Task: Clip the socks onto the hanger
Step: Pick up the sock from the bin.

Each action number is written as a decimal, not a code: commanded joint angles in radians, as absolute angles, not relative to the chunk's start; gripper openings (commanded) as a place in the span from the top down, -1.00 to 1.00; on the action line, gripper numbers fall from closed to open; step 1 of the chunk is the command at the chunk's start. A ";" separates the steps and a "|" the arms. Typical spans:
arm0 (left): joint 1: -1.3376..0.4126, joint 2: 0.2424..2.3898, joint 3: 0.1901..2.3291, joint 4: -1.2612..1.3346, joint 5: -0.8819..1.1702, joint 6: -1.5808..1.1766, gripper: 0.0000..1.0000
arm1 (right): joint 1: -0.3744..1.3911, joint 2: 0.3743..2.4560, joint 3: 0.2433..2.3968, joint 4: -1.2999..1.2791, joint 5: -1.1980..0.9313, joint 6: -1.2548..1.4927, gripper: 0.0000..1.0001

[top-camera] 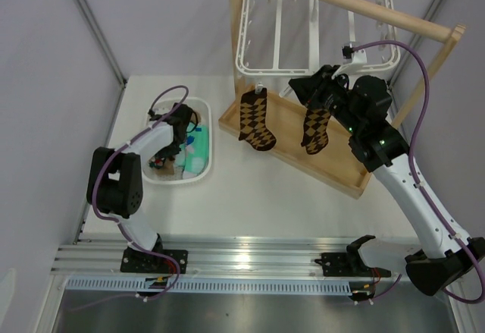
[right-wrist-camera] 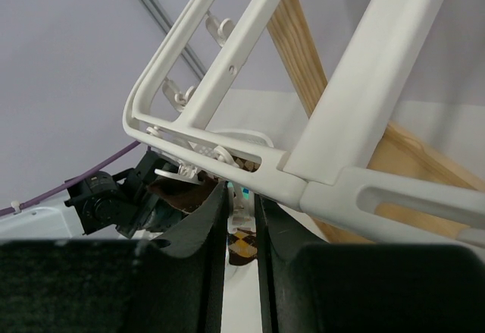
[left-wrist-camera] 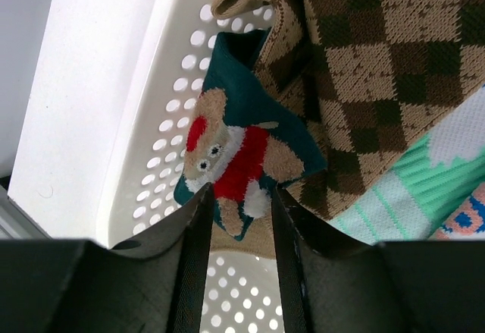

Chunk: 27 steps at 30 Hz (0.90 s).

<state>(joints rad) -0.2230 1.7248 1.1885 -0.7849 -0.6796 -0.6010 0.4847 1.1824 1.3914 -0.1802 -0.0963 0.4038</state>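
While dipping into a white mesh basket (top-camera: 206,117) at the left of the table (top-camera: 265,204), brackets the lower end of a teal sock (left-wrist-camera: 242,120) with the left gripper (left-wrist-camera: 239,196), fingers (left-wrist-camera: 198,227) apart on either side of the cloth. Cannot tell from the wrist view whether pressing the sock or merely flanking it. Shows on that sock a small bear-like figure in red, white and tan. Finds the teal sock lying against a loose argyle sock (left-wrist-camera: 379,67), brown and tan, with a mint sock (left-wrist-camera: 402,189) just beside, all three inside the basket.

Over on the right, reaches up with the right gripper (right-wrist-camera: 241,196) to the front rail of the white hanger (top-camera: 276,67), hung on the rod (top-camera: 356,7) of a wooden stand (top-camera: 447,45). Holds its fingers (right-wrist-camera: 211,234) drawn close around a small white clip (right-wrist-camera: 239,213) under that rail, with argyle cloth visible directly below. Shows two more argyle socks hanging from the hanger's front edge above the stand's wooden tray (top-camera: 333,170): the left hanging sock (top-camera: 256,120) pinned by a second clip (top-camera: 259,89) and free of both arms, the right hanging sock (top-camera: 316,130) with its top hidden behind the right gripper. Places both hanging socks near each other, not touching, and well apart from the basket.
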 commanded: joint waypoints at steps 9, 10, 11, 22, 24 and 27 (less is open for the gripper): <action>-0.206 1.674 1.236 -0.816 -0.718 -0.583 0.12 | 0.479 1.161 1.391 -0.135 -0.120 0.416 0.88; -0.204 1.675 1.236 -0.813 -0.715 -0.583 0.12 | 0.479 1.161 1.391 -0.133 -0.120 0.417 0.88; -0.201 1.678 1.236 -0.810 -0.713 -0.583 0.13 | 0.479 1.163 1.394 -0.133 -0.124 0.417 0.88; -0.187 1.729 1.239 -0.795 -0.690 -0.583 0.36 | 0.477 1.163 1.393 -0.137 -0.129 0.420 0.88; -0.183 1.733 1.241 -0.790 -0.681 -0.581 0.42 | 0.479 1.164 1.393 -0.135 -0.129 0.423 0.88; -0.183 1.741 1.239 -0.788 -0.666 -0.577 0.46 | 0.477 1.163 1.391 -0.135 -0.132 0.426 0.88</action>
<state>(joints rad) -0.1955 1.7306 1.2049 -0.7982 -0.6765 -0.5907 0.4820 1.1812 1.3914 -0.1787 -0.1143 0.4160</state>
